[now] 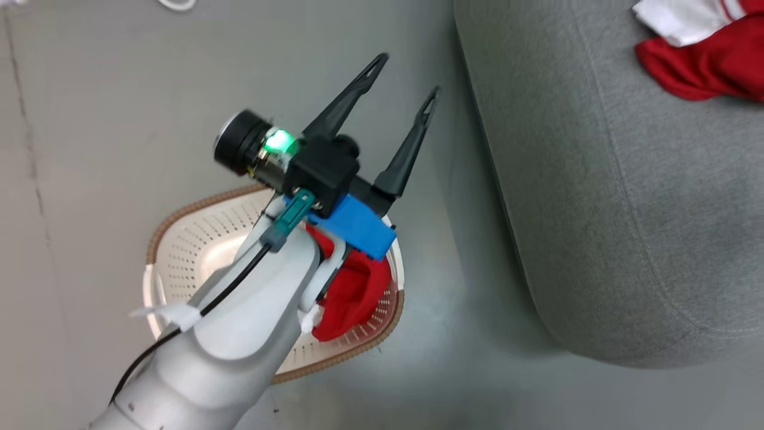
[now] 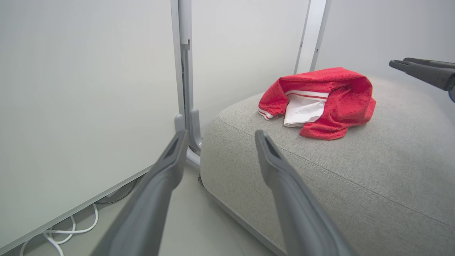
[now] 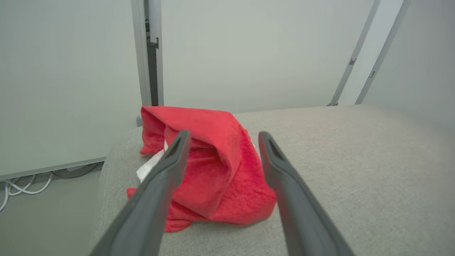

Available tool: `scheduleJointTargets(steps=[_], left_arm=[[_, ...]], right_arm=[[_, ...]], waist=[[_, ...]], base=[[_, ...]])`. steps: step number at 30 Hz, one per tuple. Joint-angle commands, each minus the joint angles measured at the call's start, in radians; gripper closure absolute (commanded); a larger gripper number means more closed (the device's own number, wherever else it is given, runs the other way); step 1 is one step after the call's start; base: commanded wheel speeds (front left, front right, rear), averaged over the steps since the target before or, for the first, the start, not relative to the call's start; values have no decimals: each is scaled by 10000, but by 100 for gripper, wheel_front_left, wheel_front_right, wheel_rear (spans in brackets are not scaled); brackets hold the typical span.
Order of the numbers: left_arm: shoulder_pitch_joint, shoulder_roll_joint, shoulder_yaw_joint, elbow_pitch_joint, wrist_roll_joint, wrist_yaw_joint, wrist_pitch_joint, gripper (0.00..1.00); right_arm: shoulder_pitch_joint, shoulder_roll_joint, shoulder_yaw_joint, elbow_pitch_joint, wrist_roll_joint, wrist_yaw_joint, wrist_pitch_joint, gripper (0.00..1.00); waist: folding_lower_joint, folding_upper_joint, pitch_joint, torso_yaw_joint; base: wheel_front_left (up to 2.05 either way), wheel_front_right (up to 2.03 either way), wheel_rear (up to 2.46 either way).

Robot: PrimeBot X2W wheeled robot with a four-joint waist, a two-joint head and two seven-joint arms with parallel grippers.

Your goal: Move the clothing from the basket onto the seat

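Closest to the head cam is the pale left arm (image 1: 239, 334), coming up from the bottom edge with the left gripper (image 1: 408, 74) on the end. That claw is spread wide with nothing in it, tips over the bare grey floor (image 1: 119, 119). Right under the wrist the laundry basket (image 1: 191, 245) sits on the floor. One red garment (image 1: 352, 298) is bunched up in its right side, partly hidden by the arm.

To the right of the basket, apart from it, is the light grey sofa (image 1: 597, 179). The other garment (image 1: 704, 65), red with white bits, lies on the cushion at the top right corner of that view, well away from the basket.

The left wrist cam looks past its own open fingers at the same garment, crumpled with a white panel and stripes showing. The right gripper (image 3: 224, 134) is wide open too, nothing pinched. Through its own cam the crumpled garment sits on the sofa just past the tips, near the cushion's left end. I can't tell if the tips touch the fabric.

Farthest back are pale wall panels (image 3: 249, 53), with white cables (image 3: 17, 185) on the floor at their foot.
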Motion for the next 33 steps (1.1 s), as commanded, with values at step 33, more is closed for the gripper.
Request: scheduleJointTargets(steps=[33], left_arm=[[5762,-518,5477,-1776,918,-266,-35,0]], right_arm=[[4236,1806,2831,-3653,-505,5,-8,0]], waist=[[1,0,-4064,1951]], base=[[0,0,0]])
